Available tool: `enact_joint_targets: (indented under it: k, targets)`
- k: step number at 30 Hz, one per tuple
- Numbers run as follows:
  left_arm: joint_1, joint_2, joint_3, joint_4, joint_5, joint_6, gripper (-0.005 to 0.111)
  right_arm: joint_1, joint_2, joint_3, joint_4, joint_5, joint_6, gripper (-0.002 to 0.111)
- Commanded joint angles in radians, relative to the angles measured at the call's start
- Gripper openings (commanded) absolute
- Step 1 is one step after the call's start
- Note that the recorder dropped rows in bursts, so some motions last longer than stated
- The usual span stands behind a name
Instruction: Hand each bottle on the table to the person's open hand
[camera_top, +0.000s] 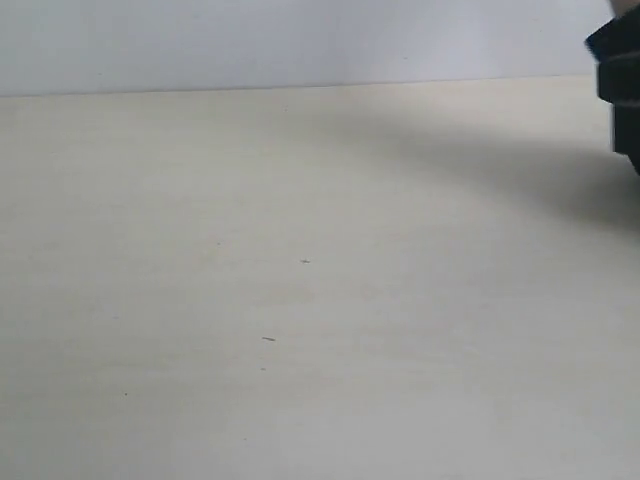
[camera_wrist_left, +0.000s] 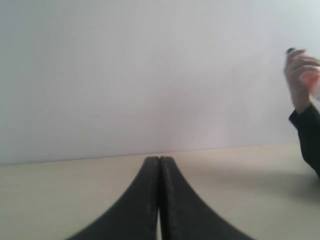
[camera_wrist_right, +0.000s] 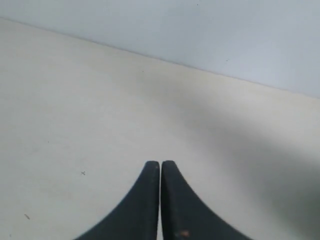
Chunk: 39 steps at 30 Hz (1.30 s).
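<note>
No bottle stands on the pale cream table (camera_top: 300, 300) in any view. In the left wrist view the person's hand (camera_wrist_left: 300, 75), on a black sleeve (camera_wrist_left: 310, 135), is raised at the edge of the picture. Its fingers curl round a pinkish bottle (camera_wrist_left: 315, 84) with a black cap (camera_wrist_left: 290, 50). My left gripper (camera_wrist_left: 159, 159) is shut and empty, high over the table and well apart from that hand. My right gripper (camera_wrist_right: 160, 163) is shut with nothing between its fingers, above bare tabletop.
A black blocky shape (camera_top: 620, 80) juts in at the exterior view's upper right edge and casts a shadow (camera_top: 560, 170) on the table. A plain pale wall (camera_top: 300, 40) rises behind the table's far edge. Tiny dark specks (camera_top: 304, 261) mark the top.
</note>
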Motion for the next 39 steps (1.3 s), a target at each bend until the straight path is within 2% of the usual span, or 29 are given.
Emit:
enact_joint_targets:
  k: [1,8,27,29,33,39]
  targets:
    - [0.002,-0.007,0.003,-0.001,-0.002,-0.003,0.0,-0.003,-0.235,0.1,0.001,0.007,0.053,0.001]
    - [0.002,-0.007,0.003,-0.001,-0.002,-0.003,0.0,-0.003,-0.402,0.151,0.004,-0.043,0.082,0.001]
    - [0.002,-0.007,0.003,-0.001,-0.004,-0.003,0.0,0.012,-0.426,0.149,0.053,-0.051,0.085,0.001]
    - [0.002,-0.007,0.003,-0.001,-0.004,-0.003,0.0,-0.029,-0.488,0.194,0.053,-0.073,0.085,0.001]
    - [0.002,-0.007,0.003,-0.001,-0.005,-0.003,0.0,-0.177,-0.623,0.457,0.0,-0.441,0.078,0.001]
    - [0.002,-0.007,0.003,-0.001,-0.005,-0.003,0.0,-0.269,-0.708,0.612,0.008,-0.484,0.084,0.001]
